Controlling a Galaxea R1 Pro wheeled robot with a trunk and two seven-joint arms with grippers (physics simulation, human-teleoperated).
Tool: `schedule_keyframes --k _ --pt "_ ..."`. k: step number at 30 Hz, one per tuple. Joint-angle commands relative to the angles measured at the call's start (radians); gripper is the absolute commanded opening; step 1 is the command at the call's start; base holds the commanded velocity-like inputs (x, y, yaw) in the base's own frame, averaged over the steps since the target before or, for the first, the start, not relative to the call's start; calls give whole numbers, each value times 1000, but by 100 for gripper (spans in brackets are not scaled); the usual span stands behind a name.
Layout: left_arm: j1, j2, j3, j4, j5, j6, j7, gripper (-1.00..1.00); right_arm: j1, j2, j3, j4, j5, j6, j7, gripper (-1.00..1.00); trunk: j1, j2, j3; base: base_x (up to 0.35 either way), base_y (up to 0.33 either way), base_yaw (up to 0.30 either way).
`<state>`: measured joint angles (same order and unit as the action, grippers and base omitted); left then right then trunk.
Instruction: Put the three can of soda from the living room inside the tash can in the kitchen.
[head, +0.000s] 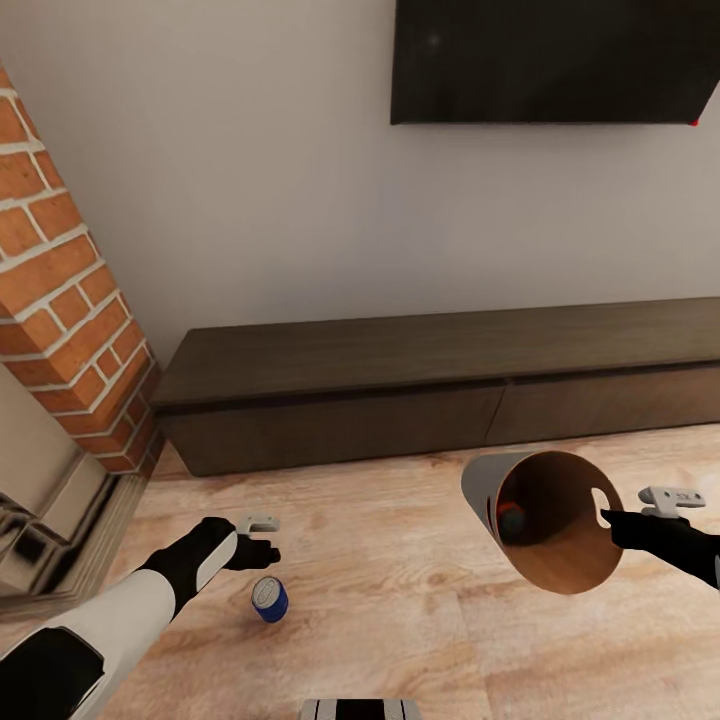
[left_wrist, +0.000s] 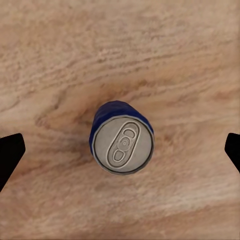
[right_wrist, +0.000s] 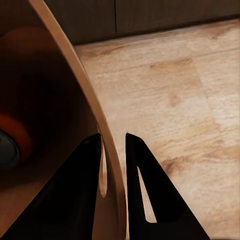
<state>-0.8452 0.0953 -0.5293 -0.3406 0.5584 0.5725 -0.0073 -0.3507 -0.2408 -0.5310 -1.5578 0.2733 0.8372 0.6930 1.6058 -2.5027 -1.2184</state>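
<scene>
Blue soda can (left_wrist: 122, 144) stands on the floor (head: 400, 600) under my open left gripper (head: 255, 540); my right gripper (right_wrist: 114, 142) pinches the trash can (head: 545, 520) rim.

Dark blue soda can (left_wrist: 121, 142) with a silver-grey top sits on pale wood-grain plank floor (head: 400, 600). Round bin (head: 545, 520) is grey outside, brown wood-coloured inside, with something orange (right_wrist: 12, 131) in it.

One blue soda can (head: 269, 600), one orange can (head: 507, 492), one trash can (head: 480, 490), two grippers
</scene>
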Motion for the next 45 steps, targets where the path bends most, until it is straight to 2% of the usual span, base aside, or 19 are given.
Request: schedule_keyframes --k 1,11,28,45 --pt "0 0 0 0 0 0 0 100 -1 0 0 -1 -20 5 3 -100 0 0 -4 0 0 0" --pt "0 1 0 -6 1 -1 0 100 -1 0 18 -2 -20 5 3 -100 0 0 -4 0 0 0" --pt "0 0 -1 -9 0 -2 0 100 -1 4 21 -1 -20 5 3 -100 8 -4 -70 0 0 0" --pt "0 0 -1 -15 0 -2 -1 100 -1 14 22 -2 -20 5 3 -100 8 -4 -70 115 0 0"
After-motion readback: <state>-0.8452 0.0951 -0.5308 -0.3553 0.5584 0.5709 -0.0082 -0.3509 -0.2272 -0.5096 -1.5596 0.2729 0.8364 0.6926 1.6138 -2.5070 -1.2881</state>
